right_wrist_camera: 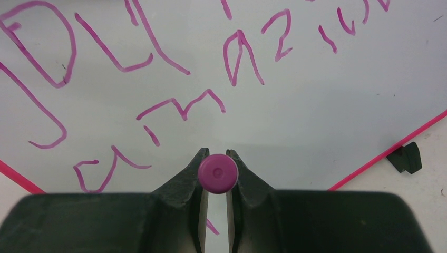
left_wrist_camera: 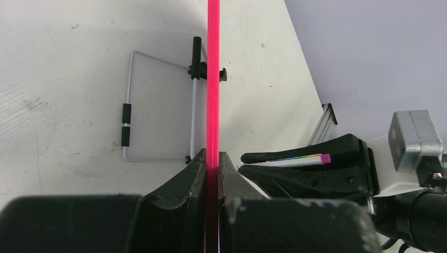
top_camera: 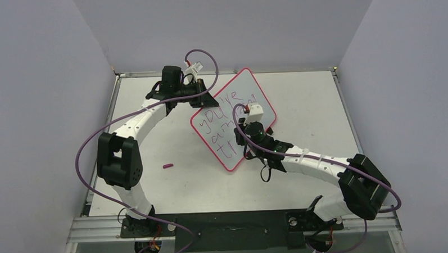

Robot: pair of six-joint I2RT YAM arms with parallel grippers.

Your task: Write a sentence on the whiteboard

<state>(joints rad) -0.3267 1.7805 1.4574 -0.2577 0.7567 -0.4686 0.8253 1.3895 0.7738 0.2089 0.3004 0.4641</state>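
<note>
The large white rectangular whiteboard with the thin red-pink rim stands tilted near the middle of the white tabletop. The left gripper is pressed together on the board's upper-left edge; in the left wrist view the rim runs edge-on between its fingers. Behind the board there is a grey wire stand with black sleeves. The right gripper pinches a magenta-ended marker pen and points it at the board's lower half. The pen's own end hides its tip, so I cannot tell whether it touches the surface. The scrawled reddish-purple sentence fills two lines, and a third near the bottom corner shows only a couple of strokes, so the writing step looks to be in hand and well along. The next move probably calls for light, even tip pressure and short sideways strokes towards the bare lower right, with the left grip firm so the board does not swivel. A small magenta cap lies on the table, lower left of the board.
</note>
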